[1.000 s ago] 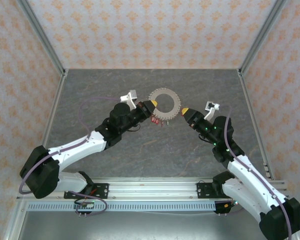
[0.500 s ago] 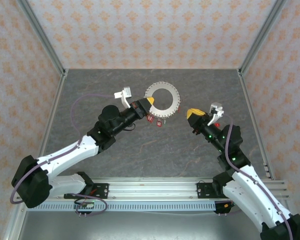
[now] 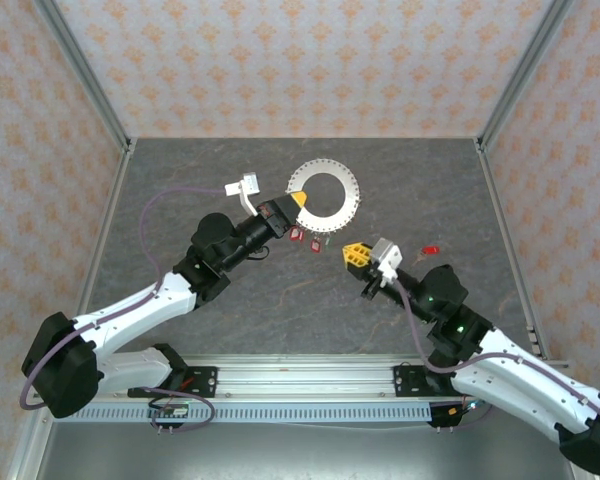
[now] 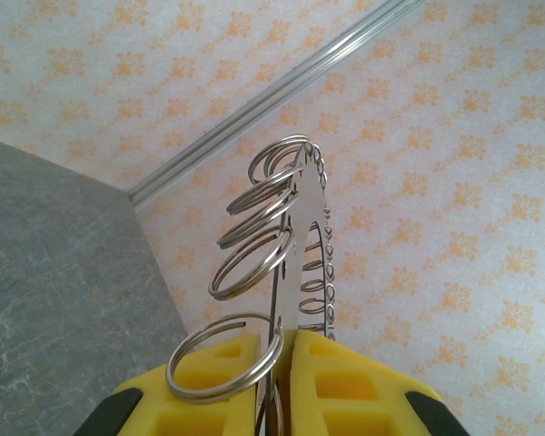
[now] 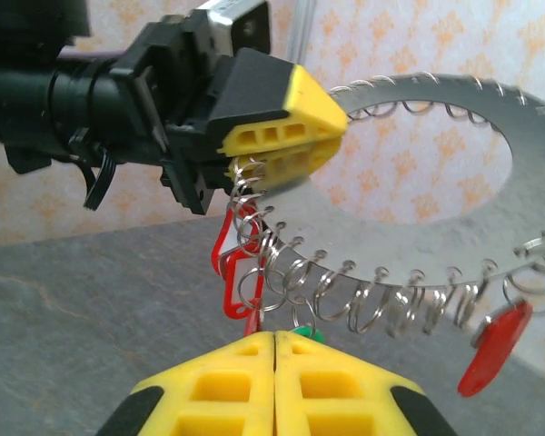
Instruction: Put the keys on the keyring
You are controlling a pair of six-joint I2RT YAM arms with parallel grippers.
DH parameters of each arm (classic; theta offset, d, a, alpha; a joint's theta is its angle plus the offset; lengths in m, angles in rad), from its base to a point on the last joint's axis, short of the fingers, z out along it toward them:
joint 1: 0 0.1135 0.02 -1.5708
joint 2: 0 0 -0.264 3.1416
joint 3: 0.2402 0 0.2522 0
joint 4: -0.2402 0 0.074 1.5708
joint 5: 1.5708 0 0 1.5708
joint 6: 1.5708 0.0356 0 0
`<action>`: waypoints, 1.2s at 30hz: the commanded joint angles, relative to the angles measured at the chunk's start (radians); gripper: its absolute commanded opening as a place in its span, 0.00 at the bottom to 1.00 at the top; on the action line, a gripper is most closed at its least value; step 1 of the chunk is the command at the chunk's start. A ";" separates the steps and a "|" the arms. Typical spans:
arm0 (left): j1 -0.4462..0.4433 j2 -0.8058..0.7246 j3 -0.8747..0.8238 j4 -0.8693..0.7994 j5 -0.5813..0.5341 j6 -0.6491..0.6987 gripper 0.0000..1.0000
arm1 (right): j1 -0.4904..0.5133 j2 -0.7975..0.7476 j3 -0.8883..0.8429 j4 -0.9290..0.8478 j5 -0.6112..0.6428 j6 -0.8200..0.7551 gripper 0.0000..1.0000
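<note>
The keyring (image 3: 346, 205) is a flat grey disc with an open centre and small wire split rings along its rim. My left gripper (image 3: 298, 198) is shut on its left edge and holds it up off the table. In the left wrist view the yellow fingers (image 4: 227, 381) pinch the keyring (image 4: 300, 227) edge-on. Red keys (image 3: 296, 234) hang from the rim beside that grip. My right gripper (image 3: 354, 253) is shut, just below the ring. In the right wrist view its tips (image 5: 274, 341) sit under the keyring (image 5: 409, 245), short of a green key (image 5: 302, 334) and red keys (image 5: 232, 268).
A loose red key (image 3: 429, 249) lies on the grey table (image 3: 210, 170) behind my right arm. Another red key (image 5: 495, 345) hangs from the ring's right side. Patterned walls and metal frame posts (image 3: 85, 70) close in the table.
My right gripper has swung left from the table's right side to just under the ring, and its jaws have closed. The left arm has shifted the ring slightly back and left.
</note>
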 commanded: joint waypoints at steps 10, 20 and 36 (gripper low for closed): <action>0.012 -0.021 -0.001 0.104 0.010 -0.010 0.00 | 0.027 0.078 -0.026 0.235 0.097 -0.168 0.08; 0.012 -0.030 0.005 0.086 0.008 -0.010 0.00 | 0.027 0.113 -0.010 0.210 0.059 -0.148 0.11; 0.012 -0.041 0.002 0.071 -0.001 -0.010 0.00 | 0.027 0.177 -0.001 0.298 0.140 -0.154 0.15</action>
